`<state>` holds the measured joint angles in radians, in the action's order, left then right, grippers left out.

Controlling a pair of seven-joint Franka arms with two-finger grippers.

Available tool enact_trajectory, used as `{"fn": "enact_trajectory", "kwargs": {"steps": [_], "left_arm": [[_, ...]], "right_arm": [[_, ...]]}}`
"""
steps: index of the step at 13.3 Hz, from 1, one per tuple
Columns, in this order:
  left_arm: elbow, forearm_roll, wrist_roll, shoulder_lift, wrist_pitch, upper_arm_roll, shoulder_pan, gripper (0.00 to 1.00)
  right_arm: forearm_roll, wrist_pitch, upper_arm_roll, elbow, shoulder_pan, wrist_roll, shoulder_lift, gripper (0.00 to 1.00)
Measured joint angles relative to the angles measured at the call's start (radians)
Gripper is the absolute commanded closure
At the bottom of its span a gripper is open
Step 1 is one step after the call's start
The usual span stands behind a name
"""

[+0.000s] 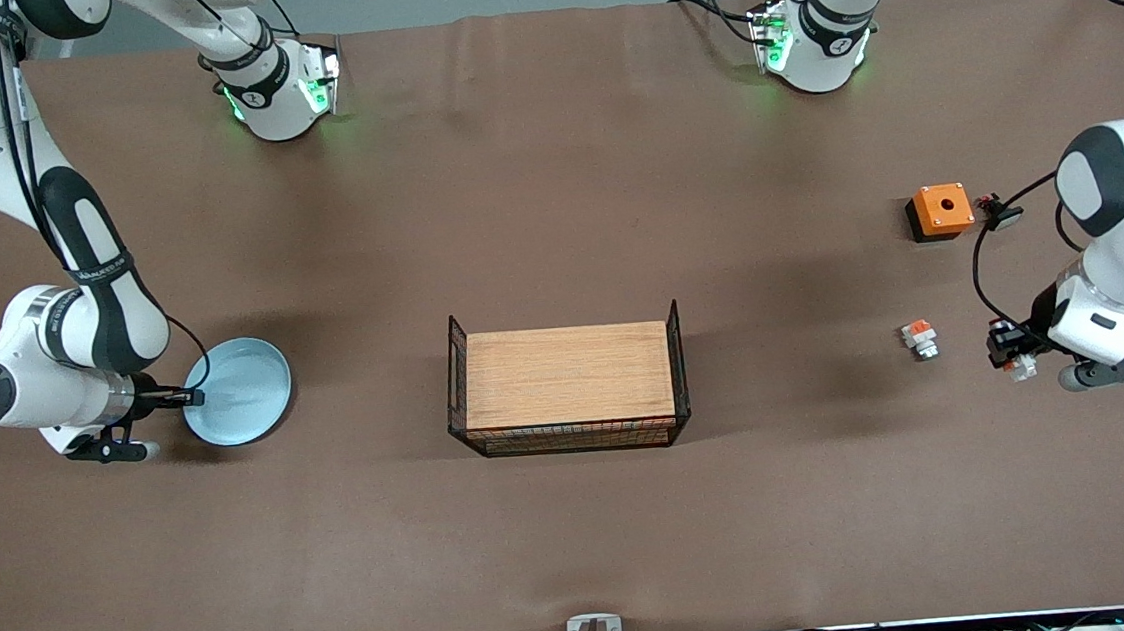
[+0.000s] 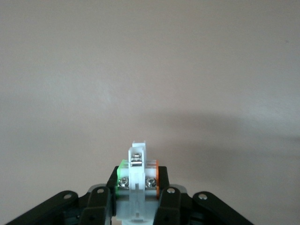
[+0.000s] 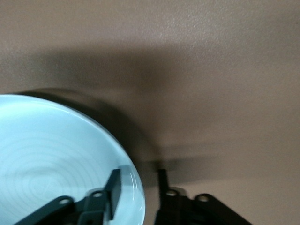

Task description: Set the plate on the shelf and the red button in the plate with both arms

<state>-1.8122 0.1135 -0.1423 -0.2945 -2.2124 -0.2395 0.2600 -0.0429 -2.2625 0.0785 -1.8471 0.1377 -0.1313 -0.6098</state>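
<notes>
Plate (image 1: pixel 237 391) sits on table (image 1: pixel 579 535) at the right arm's end; right gripper (image 1: pixel 185 396) fingers straddle its rim, one inside, one outside, closing on it. Red button (image 2: pixel 137 180) is clamped in left gripper (image 1: pixel 1011 352) fingers, near the white block (image 1: pixel 919 339) and the orange box (image 1: pixel 940 210).

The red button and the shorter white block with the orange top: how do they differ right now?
The red button is clamped in the left gripper; the white block lies free on the table. The button shows a green face and an orange face with screws between; the block shows only white with an orange top. Both are tiny plastic parts at the left arm's end.
</notes>
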Motion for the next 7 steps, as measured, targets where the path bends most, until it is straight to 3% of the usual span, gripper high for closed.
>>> {"fn": "enact_trajectory", "kwargs": {"steps": [3, 7], "left_arm": [[-0.001, 0.000, -0.107, 0.049, 0.091, -0.067, -0.001, 1.00], [-0.002, 0.000, -0.200, 0.071, 0.121, -0.133, -0.001, 1.00]], "right_arm": [[0.000, 0.002, -0.001, 0.000, 0.000, -0.011, 0.000, 1.00], [-0.006, 0.012, -0.001, 0.004, 0.000, -0.057, 0.010, 1.00]]}}
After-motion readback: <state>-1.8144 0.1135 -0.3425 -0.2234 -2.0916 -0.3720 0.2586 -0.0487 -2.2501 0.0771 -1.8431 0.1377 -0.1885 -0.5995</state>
